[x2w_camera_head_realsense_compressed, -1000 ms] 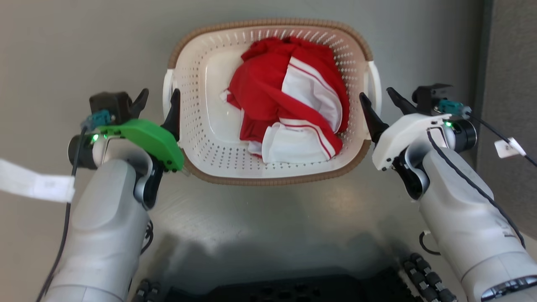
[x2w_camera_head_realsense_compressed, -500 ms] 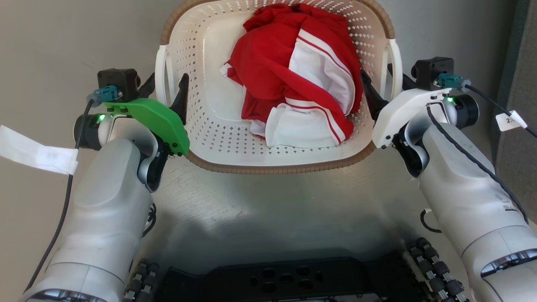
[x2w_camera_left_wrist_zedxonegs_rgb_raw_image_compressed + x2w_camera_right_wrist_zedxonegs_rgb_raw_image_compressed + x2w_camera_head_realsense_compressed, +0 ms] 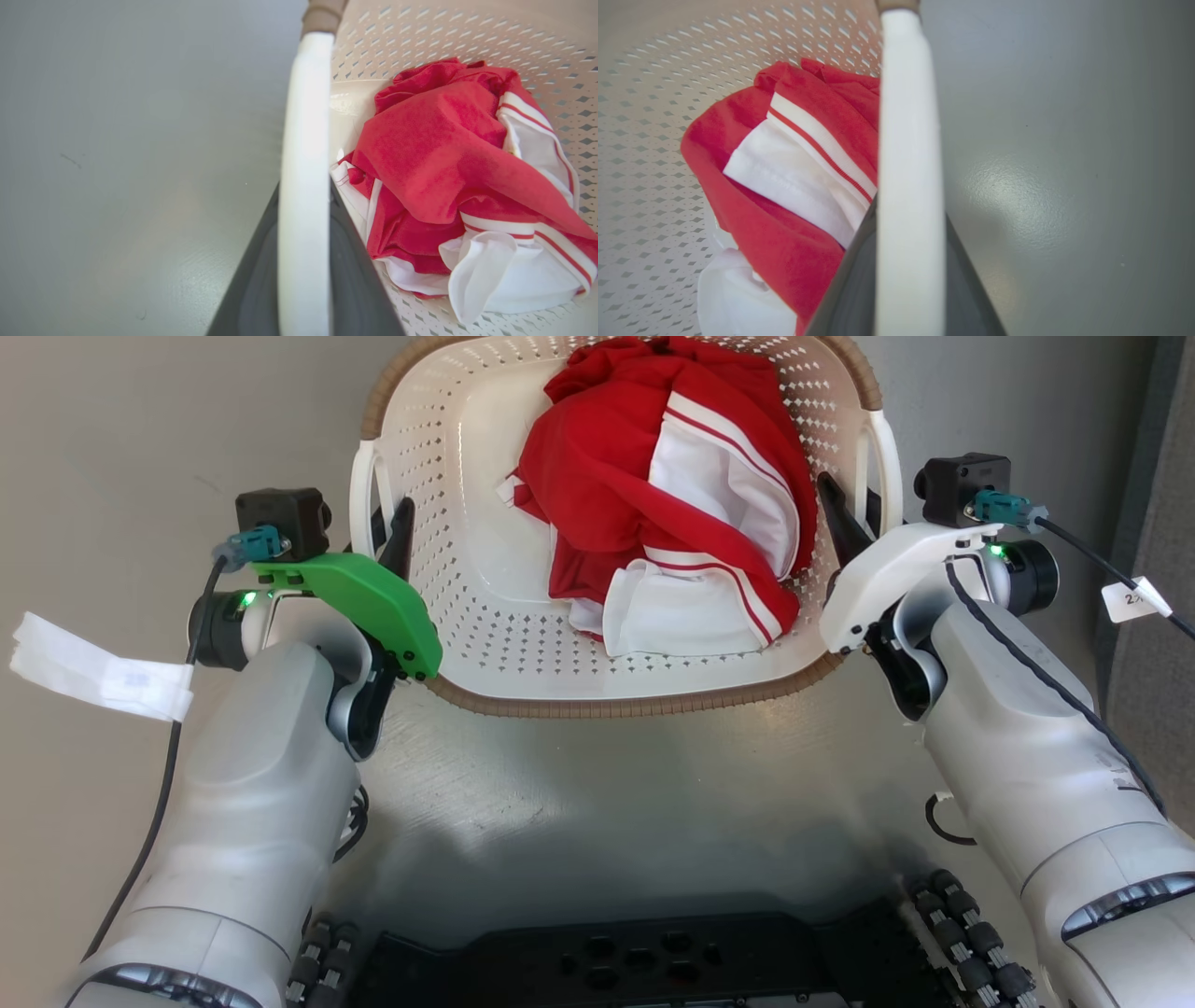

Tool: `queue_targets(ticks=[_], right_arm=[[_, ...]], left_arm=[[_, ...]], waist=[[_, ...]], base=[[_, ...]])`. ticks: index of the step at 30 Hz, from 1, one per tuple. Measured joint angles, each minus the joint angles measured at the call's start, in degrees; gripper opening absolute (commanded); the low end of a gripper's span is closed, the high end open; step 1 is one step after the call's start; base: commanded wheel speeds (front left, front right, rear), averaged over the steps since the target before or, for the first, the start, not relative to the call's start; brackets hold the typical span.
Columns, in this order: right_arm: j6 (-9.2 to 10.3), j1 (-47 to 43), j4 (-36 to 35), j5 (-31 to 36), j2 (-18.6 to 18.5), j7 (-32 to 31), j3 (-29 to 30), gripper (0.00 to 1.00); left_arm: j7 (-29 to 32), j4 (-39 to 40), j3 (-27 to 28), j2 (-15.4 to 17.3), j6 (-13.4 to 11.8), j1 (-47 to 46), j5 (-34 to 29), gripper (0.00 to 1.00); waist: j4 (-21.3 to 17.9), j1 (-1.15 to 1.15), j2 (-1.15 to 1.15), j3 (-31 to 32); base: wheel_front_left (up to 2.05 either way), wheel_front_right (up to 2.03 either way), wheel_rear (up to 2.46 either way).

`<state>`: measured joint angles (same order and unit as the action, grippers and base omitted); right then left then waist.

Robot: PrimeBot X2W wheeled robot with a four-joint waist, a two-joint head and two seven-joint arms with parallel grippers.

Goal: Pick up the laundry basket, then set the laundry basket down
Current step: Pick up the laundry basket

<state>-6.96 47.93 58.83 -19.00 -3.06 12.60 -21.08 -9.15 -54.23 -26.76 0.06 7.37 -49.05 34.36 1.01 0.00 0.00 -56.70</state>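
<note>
The laundry basket (image 3: 635, 707), cream with perforated walls and a brown woven-look rim, sits centred ahead of me on the grey floor, holding crumpled red and white clothing (image 3: 653, 504). My left gripper (image 3: 389, 527) is shut on the basket's left white handle (image 3: 359, 495). My right gripper (image 3: 854, 513) is shut on the right white handle (image 3: 887, 457). In the left wrist view the handle (image 3: 303, 163) runs up between the dark fingers (image 3: 355, 280), pressed on both sides. The right wrist view shows the same: handle (image 3: 908, 186) pinched between fingers (image 3: 840, 298). The basket is still on the floor.
My black wheeled base (image 3: 635, 961) fills the bottom of the head view. A dark grey panel (image 3: 1162, 644) stands along the right edge. A white tag (image 3: 93, 667) hangs from the left wrist cable. Open grey floor (image 3: 112, 429) lies to the left.
Both grippers went from open beside the basket to shut on its side handles. The head camera has moved, so the basket now looks closer and higher in the picture.
</note>
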Motion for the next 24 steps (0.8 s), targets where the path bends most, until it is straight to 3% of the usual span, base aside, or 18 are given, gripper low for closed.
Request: queue_targets(ticks=[14, 24], right_arm=[[-0.01, -1.3, 2.9, -6.8, -0.1, 0.5, -3.9, 0.00], [0.01, -1.8, 3.6, -12.5, -0.2, -3.9, -7.7, 0.00]], left_arm=[[-0.3, -4.4, -5.1, 0.0, 0.0, 0.1, 3.7, 0.00], [2.6, -6.7, -6.9, 0.1, 0.0, 0.7, 6.2, 0.00]], waist=[[0.2, 0.00, 0.00, 5.3], [0.0, 0.00, 0.00, 11.9]], base=[[0.00, 0.00, 0.00], [0.00, 0.00, 0.00]])
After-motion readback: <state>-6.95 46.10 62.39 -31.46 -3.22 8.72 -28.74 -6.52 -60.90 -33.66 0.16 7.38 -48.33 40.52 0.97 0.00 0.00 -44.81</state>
